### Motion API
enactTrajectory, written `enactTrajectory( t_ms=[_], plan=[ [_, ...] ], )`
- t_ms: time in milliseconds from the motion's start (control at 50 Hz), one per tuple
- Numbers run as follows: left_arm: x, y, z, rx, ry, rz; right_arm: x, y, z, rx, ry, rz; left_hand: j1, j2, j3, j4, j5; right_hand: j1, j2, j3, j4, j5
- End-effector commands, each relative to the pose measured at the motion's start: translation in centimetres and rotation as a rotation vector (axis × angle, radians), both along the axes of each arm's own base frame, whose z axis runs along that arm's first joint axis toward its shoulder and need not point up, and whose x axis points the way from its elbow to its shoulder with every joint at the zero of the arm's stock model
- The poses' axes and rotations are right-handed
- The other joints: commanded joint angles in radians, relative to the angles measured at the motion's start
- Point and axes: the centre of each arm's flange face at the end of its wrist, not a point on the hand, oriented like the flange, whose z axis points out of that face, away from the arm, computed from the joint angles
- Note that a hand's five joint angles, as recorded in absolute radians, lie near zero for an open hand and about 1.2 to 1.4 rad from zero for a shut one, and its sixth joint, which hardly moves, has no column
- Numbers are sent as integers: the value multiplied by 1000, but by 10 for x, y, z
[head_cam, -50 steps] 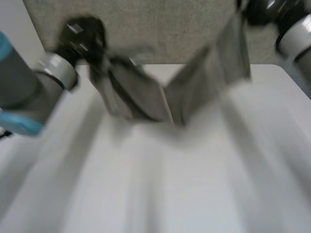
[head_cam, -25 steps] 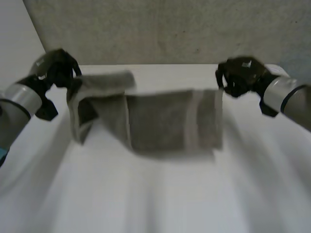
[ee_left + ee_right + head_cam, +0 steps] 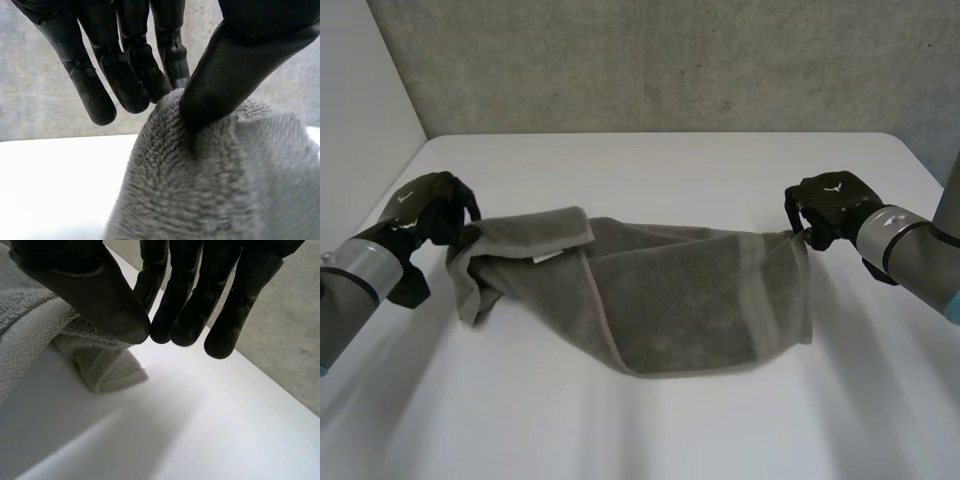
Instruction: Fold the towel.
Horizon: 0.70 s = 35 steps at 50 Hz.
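Grey terry towel [image 3: 670, 300] stretches between the two hands above the white surface [image 3: 670, 170]. Its middle sags down to the surface, and a flap is folded over near the left end. The left hand [image 3: 430, 210] pinches the towel's left end, its thumb pressed into the pile against the fingers [image 3: 125, 75]. The right hand [image 3: 830, 205] pinches the right corner, thumb tip meeting fingers held close together, the towel's rolled edge just beside the thumb.

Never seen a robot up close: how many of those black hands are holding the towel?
2. The left hand pinches one end of the towel, the right hand the opposite end; its middle sags between them.
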Motion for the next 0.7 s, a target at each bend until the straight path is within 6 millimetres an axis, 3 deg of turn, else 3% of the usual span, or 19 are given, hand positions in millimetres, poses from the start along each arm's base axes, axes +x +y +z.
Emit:
enactTrajectory(
  t_ms=[20, 40, 80, 200, 260, 300, 360, 440, 560, 700],
  plan=[
    [13, -6, -13, 16, -67, 29, -1, 2, -7, 13, 8, -34, -795, -874, -863, -883, -782, -822, -820, -823, -819, -817],
    [13, -6, -13, 16, -68, 29, -1, 2, -7, 13, 8, -34, -798, -877, -866, -887, -786, -824, -821, -824, -820, -819],
    [14, -5, -13, 11, -91, 29, -1, 5, -8, 18, 10, -32, -1021, -1100, -1089, -1109, -1008, -1008, -1005, -1008, -1004, -1003],
    [9, -4, -5, -25, -117, 14, -3, 10, 1, 3, 4, -30, -1033, -1112, -1101, -1122, -1021, -1045, -1043, -1046, -1042, -1041],
    [4, -2, 11, -84, -130, 2, -5, 17, 8, -8, 0, -26, -1019, -1098, -1087, -1107, -1006, -1045, -1043, -1046, -1042, -1041],
    [-13, 4, 29, -153, -130, -46, -6, 24, 11, -10, 3, -21, -1004, -1083, -1072, -1092, -992, -1045, -1043, -1046, -1042, -1041],
    [-24, 7, 36, -178, -127, -74, -6, 34, 6, 10, 11, -9, -1004, -1083, -1072, -1092, -992, -1045, -1043, -1046, -1042, -1041],
    [-59, 17, 43, -217, -123, -168, -7, 44, -1, 42, 12, 8, -981, -1060, -1049, -1069, -968, -1045, -1043, -1046, -1042, -1041],
    [-111, 26, 17, -220, -240, -303, -6, 63, -14, 67, 6, 46, -969, -1048, -1037, -1057, -956, -1045, -1043, -1046, -1042, -1041],
    [-136, 21, -23, -217, -475, -315, -8, 72, -26, 51, 33, 54, -969, -1048, -1037, -1057, -956, -1045, -1043, -1046, -1042, -1041]
  ],
)
